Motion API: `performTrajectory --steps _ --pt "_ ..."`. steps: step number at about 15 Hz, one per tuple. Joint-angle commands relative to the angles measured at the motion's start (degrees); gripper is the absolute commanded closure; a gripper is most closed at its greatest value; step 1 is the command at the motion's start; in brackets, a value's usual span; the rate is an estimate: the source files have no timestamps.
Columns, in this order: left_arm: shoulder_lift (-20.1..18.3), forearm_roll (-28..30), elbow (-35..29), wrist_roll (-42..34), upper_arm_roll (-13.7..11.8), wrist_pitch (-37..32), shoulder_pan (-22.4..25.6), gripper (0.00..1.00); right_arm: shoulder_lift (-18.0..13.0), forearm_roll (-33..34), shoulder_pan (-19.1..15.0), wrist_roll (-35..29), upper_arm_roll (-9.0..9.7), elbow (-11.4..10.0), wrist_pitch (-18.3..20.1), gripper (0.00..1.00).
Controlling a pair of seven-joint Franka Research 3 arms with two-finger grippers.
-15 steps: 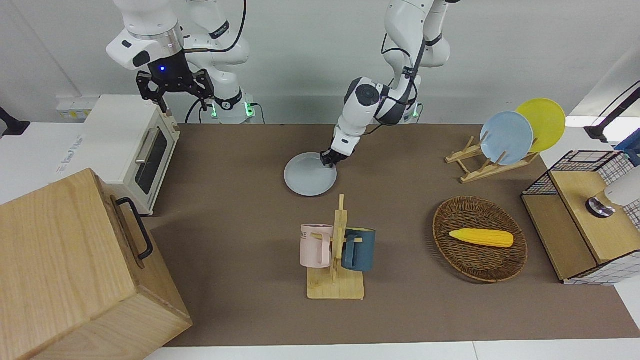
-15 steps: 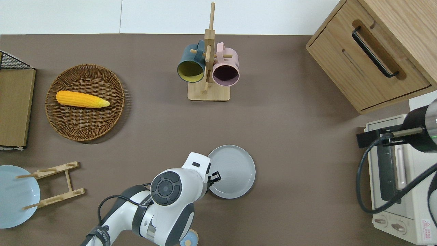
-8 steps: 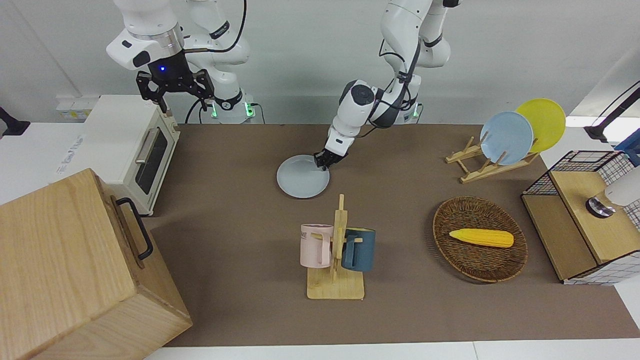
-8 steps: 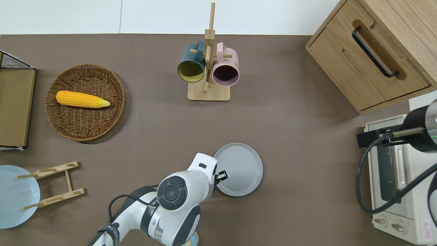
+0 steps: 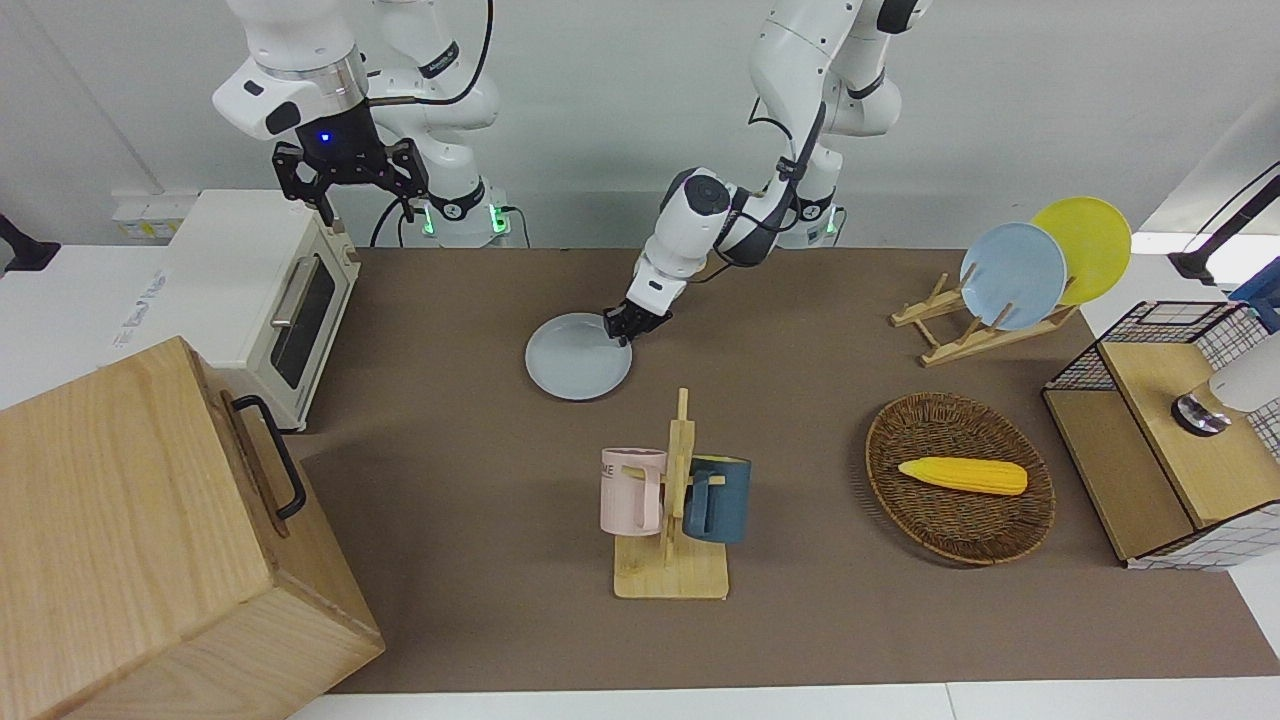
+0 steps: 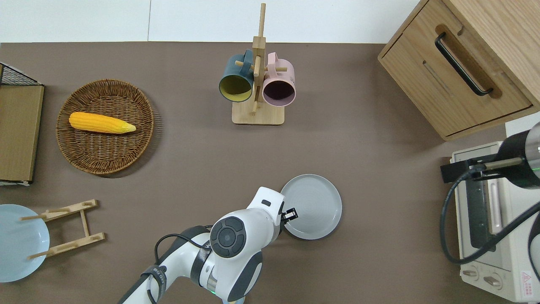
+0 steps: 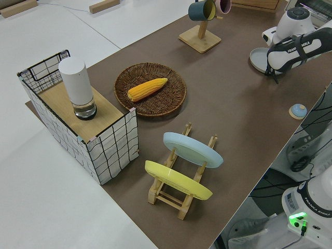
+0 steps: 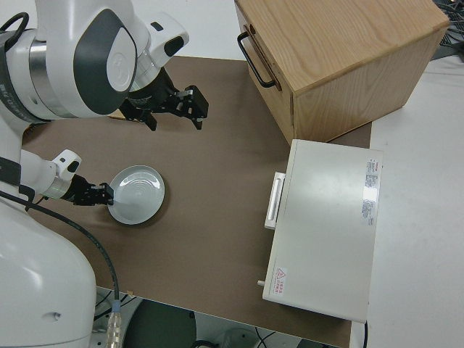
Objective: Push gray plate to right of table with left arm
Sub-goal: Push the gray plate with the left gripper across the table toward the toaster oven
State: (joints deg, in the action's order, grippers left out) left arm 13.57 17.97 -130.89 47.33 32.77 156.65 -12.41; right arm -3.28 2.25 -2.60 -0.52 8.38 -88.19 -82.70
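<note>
Counting across the worktop (image 5: 480, 600): one wooden cabinet (image 5: 150, 540), one toaster oven (image 5: 265, 290), three plates, two mugs (image 5: 632, 490), one basket (image 5: 960, 478) holding one corn cob (image 5: 963, 475). The gray plate (image 5: 578, 357) lies flat mid-worktop, nearer the robots than the mug stand. The left claw (image 5: 625, 325) touches its rim; whether clenched or released, I cannot tell. The right arm is parked, its claw (image 5: 345, 170) released. The overhead view crops one racked plate.

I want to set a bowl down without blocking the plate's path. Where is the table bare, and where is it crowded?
Bare: the table between the mug rack, wooden cabinet and toaster oven, and between wicker basket and mug rack. Crowded: around the gray plate, where the left gripper pushes, and the plate rack end.
</note>
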Motion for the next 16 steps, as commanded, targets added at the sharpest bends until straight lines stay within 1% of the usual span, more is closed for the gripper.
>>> performTrajectory --steps 1,6,9,10,11,12,13,14,16 --pt "4.45 0.31 3.27 0.92 0.28 1.73 -1.91 1.00 -0.41 -0.14 -0.39 1.13 0.14 -0.23 0.08 0.005" --pt "4.53 0.31 3.53 5.92 1.68 1.64 -2.36 0.99 -0.41 -0.14 -0.39 1.13 0.05 -0.23 0.08 0.005" --pt "4.53 0.31 3.53 9.27 3.00 1.55 -2.36 0.88 -0.41 -0.14 -0.39 1.13 0.06 -0.23 0.08 0.005" --pt "4.45 0.31 3.53 9.54 3.09 1.38 -2.27 0.83 -0.41 -0.14 -0.39 1.13 0.05 -0.23 0.08 0.005" --pt "4.10 0.31 3.45 9.36 3.18 0.68 -2.01 0.68 -0.41 -0.14 -0.39 1.13 0.14 -0.23 0.08 0.005" --pt "3.40 0.22 3.36 9.36 3.09 -1.85 -1.74 0.59 -0.41 -0.14 -0.39 1.13 0.14 -0.23 0.08 0.005" --pt "2.00 0.22 3.36 9.01 3.09 -4.40 -1.22 0.43 -0.41 -0.14 -0.39 1.13 0.06 -0.23 0.08 0.005" --pt "0.85 0.22 3.36 9.01 2.92 -6.08 -0.69 0.03 -0.41 -0.14 -0.39 1.13 0.14 -0.23 0.08 0.005" --pt "-1.43 0.22 3.36 8.84 2.48 -9.33 -0.25 0.01 -0.41 -0.14 -0.39 1.13 0.06 -0.23 0.08 0.005"
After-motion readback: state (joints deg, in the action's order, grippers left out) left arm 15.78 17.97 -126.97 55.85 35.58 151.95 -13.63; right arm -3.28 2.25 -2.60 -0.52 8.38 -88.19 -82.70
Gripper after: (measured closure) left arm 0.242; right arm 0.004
